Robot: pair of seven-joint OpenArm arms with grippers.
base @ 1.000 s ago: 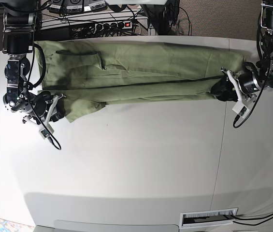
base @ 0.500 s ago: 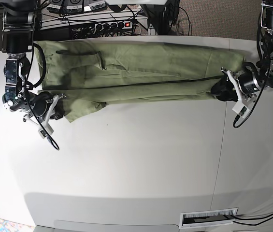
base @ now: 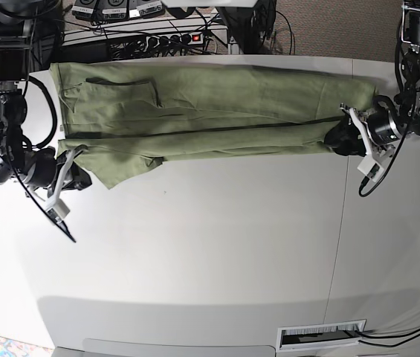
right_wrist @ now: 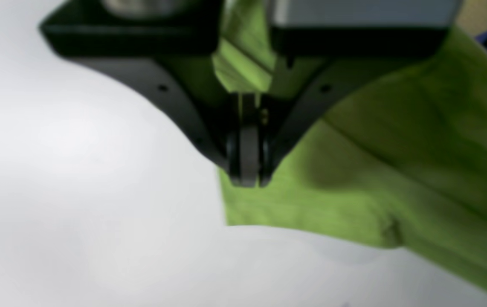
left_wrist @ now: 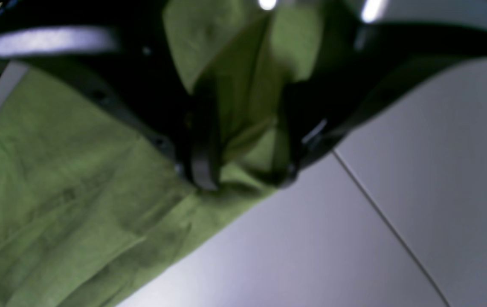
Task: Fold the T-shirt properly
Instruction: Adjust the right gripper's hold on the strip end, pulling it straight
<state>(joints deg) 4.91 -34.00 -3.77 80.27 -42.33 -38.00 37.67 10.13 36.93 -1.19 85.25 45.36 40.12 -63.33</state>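
Holding the T-shirt [base: 217,111] along the table's [base: 217,253] far edge: my right hand [right_wrist: 247,181] is empty near one end, my left hand [left_wrist: 239,181] grips the other. Next I should open my right hand and grasp the loose end.

1. The T-shirt [base: 217,108] is soft, thin, matt cloth, creased in long folds (a faint woven grain shows in the left wrist view).
2. The table [base: 210,245] looks smooth, pale and semi-matt, with soft glare.
3. Both grippers, left gripper [left_wrist: 239,177] and right gripper [right_wrist: 247,181], look like black, slightly glossy plastic.
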